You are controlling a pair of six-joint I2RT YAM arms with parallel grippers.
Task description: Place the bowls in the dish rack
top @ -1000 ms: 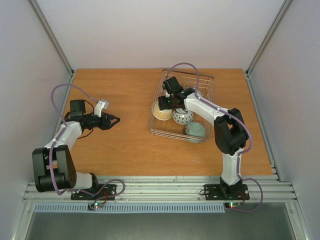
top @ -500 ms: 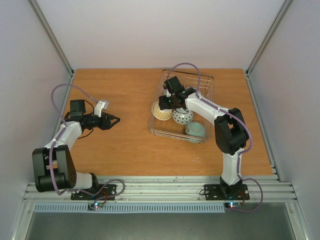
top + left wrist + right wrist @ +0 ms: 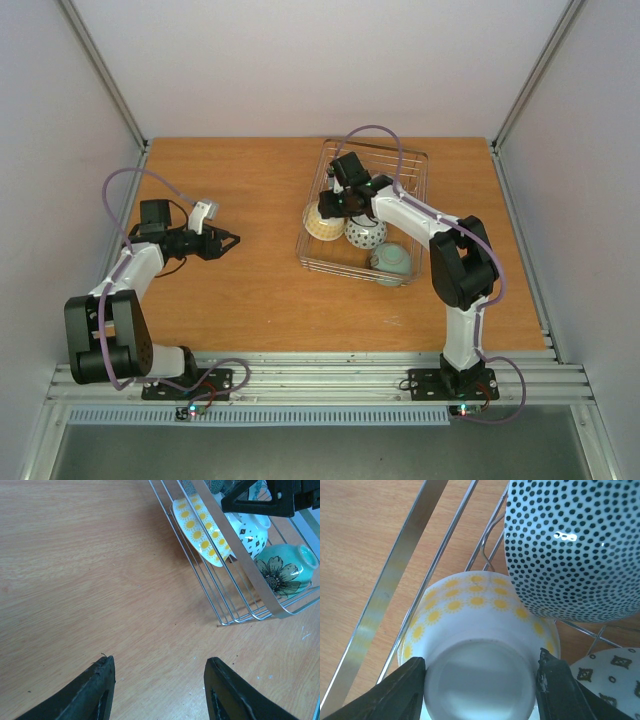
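Note:
The wire dish rack [image 3: 412, 160] stands at the back right of the table. In it lie a white bowl with yellow daisies [image 3: 321, 225], a white bowl with dark diamonds [image 3: 366, 234] and a teal flowered bowl [image 3: 392, 260]. In the right wrist view a black-dotted bowl [image 3: 570, 550] lies beside the daisy bowl [image 3: 480, 630]. My right gripper [image 3: 482, 666] is closed inside the rack, its fingers on either side of the daisy bowl's foot. My left gripper [image 3: 234, 240] is open and empty over bare table left of the rack, as the left wrist view [image 3: 157, 666] shows.
The rack's near corner [image 3: 220, 624] lies ahead and right of the left gripper. Wood table [image 3: 250, 290] runs to a metal rail at the front. White walls and frame posts stand around the table.
My right gripper has closed on the daisy bowl; the bowl has stayed put. The left arm has not moved.

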